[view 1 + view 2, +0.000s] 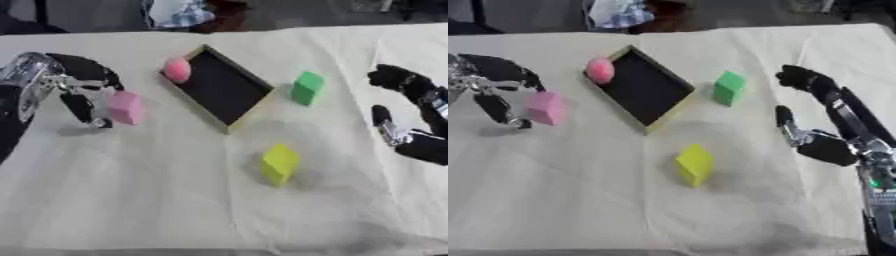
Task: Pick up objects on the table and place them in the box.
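Cloth-covered worktop (131, 200). At centre: black box (219, 87) with pale rim, pink ball (178, 69) at its 10 o'clock corner. At 9 o'clock: pink block (126, 107), pinched in curled left robot hand (83, 87). At 2 o'clock: green block (307, 88). At 6 o'clock: yellow block (279, 163). At 3 o'clock: right robot hand (815, 120), fingers spread, holding nothing.

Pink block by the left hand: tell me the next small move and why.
Probably lift it and carry it right toward the box. The left hand's fingers already curl around the pink block, which sits outside the box on the cloth.
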Robot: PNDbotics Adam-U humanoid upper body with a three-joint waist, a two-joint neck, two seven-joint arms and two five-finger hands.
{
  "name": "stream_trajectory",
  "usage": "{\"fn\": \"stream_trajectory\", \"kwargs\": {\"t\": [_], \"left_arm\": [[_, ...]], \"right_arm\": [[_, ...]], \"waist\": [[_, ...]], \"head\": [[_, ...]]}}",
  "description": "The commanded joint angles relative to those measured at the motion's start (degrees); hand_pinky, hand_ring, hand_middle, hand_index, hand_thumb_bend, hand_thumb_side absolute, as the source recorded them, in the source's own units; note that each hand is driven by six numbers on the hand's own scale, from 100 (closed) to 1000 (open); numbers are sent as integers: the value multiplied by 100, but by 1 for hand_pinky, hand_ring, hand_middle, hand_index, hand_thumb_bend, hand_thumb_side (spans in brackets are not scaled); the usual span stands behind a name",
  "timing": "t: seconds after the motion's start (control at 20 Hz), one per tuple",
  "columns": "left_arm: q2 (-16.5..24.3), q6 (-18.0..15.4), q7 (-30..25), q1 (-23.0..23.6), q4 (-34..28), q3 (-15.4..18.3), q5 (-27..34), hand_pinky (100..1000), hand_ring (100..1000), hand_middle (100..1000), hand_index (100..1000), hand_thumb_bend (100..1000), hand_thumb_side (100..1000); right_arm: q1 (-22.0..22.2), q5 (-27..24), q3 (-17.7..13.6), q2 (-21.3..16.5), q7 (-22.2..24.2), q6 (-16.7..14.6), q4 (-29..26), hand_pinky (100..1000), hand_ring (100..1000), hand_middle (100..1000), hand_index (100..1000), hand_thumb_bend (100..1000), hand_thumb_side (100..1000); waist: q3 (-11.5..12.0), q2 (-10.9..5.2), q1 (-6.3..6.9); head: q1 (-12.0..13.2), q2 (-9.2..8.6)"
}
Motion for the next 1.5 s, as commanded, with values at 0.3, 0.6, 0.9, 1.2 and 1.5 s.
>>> {"fn": "stream_trajectory", "kwargs": {"t": [0.3, 0.6, 0.9, 1.2, 1.5], "left_arm": [[109, 212, 617, -131, -249, 157, 455, 747, 660, 591, 730, 267, 299], [119, 458, 702, -286, -552, 196, 857, 746, 646, 582, 722, 221, 269], [-295, 630, 751, -767, -525, 152, 705, 746, 657, 594, 735, 251, 263], [-921, 677, 1034, -1263, -81, 177, -114, 749, 675, 612, 754, 322, 275], [-1354, 639, 1347, -1428, 582, 317, -908, 758, 708, 666, 805, 361, 308]], "right_arm": [[-64, -53, -37, -100, 38, -24, -49, 922, 868, 848, 957, 100, 441], [-59, -67, -40, -101, 62, -30, -44, 923, 869, 848, 958, 100, 437], [-68, -90, -19, -78, 107, -49, -38, 925, 870, 849, 959, 100, 433], [-108, -120, -1, -54, 140, -72, -24, 926, 871, 850, 960, 100, 430], [-156, -147, 8, -28, 174, -92, -24, 927, 872, 851, 961, 100, 430]], "waist": [[-7, -164, 50], [-5, -171, 46], [-17, -174, 28], [-122, -130, -6], [-256, -74, -12]], "head": [[-25, -14], [-37, -14], [-23, -14], [14, -14], [39, -14]]}}
